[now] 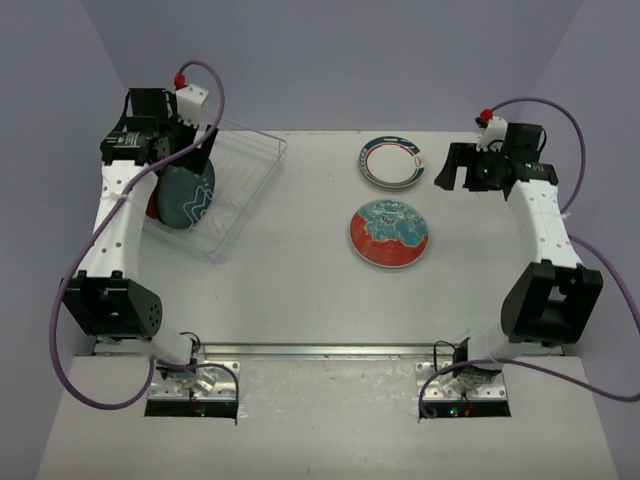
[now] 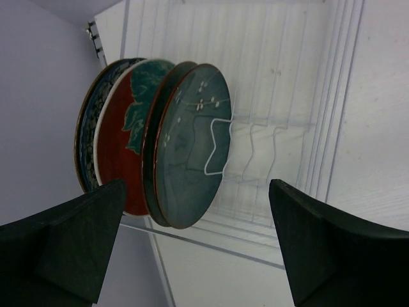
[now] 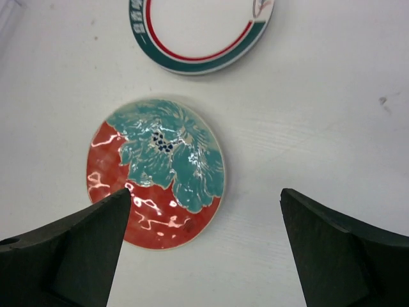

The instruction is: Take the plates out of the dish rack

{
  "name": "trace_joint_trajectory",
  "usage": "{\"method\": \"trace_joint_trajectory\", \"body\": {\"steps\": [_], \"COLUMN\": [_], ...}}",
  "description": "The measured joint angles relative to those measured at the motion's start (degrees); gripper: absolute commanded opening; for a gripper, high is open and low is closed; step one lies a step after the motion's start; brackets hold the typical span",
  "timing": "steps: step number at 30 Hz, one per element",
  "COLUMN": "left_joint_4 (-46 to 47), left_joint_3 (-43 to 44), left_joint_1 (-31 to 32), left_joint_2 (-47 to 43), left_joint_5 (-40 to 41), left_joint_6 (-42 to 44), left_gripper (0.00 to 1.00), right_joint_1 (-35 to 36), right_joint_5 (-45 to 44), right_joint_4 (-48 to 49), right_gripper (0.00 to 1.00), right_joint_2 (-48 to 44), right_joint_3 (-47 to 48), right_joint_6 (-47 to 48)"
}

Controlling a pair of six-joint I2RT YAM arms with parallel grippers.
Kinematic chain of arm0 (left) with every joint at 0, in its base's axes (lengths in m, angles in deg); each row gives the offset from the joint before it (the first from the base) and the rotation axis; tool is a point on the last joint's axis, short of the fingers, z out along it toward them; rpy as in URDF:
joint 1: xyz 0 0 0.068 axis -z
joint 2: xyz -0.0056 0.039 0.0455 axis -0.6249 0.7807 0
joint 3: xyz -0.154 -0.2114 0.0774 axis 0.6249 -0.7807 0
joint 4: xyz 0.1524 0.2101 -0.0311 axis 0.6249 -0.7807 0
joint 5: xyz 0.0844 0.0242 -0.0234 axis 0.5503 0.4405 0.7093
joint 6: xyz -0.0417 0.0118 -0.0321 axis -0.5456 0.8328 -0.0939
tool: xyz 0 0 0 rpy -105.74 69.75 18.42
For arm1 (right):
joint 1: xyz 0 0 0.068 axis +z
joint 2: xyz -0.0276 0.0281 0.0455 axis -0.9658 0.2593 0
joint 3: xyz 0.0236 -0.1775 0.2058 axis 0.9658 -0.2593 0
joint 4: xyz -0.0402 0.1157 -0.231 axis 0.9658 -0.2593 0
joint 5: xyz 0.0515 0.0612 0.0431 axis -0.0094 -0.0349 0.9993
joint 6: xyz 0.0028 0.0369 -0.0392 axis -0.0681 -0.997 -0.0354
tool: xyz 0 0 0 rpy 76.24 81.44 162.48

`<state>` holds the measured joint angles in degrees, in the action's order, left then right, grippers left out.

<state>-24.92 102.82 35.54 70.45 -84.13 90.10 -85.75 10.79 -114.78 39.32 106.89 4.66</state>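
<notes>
Nothing gripped, the dish rack (image 2: 287, 96) part unloaded.
Right claw (image 3: 206, 195) hangs wide apart over the red-and-teal plate (image 3: 156, 173), white ringed plate (image 3: 198, 32) beyond it on the table (image 3: 332, 128); left claw (image 2: 197, 192), also apart, faces the upright plates (image 2: 185, 147) racked.

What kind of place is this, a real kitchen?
Probably a lab test bench, not a kitchen: a white table between plain walls, two robot arms bolted at its edge, with a dish rack and plates.
</notes>
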Motion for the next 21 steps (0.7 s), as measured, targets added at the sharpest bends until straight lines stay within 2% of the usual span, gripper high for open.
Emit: {"method": "trace_joint_trajectory", "body": {"steps": [6,10,21], "left_joint_4": [-1.36,-1.38,-1.11], "left_joint_3": [-0.46,-0.46,-1.22], "left_joint_1": [-0.69,-1.1,-1.38], "left_joint_2": [5.0,7.17,9.94], "left_joint_5": [3.1,4.71,6.77], "left_joint_6": [6.58,8.54,9.58], "left_gripper": [0.83,0.82,0.77], "right_joint_1": [0.8,0.8,0.8], "right_joint_5": [-1.63,-4.06,-1.94], "right_joint_4": [16.43,23.12,23.43], "right_gripper": [0.99,0.99,0.99], "right_joint_2": [-16.47,-20.82,-21.14], "right_joint_3": [-14.3,-21.6,-23.28], "right_joint_6": [0.3,-1.14,0.47]}}
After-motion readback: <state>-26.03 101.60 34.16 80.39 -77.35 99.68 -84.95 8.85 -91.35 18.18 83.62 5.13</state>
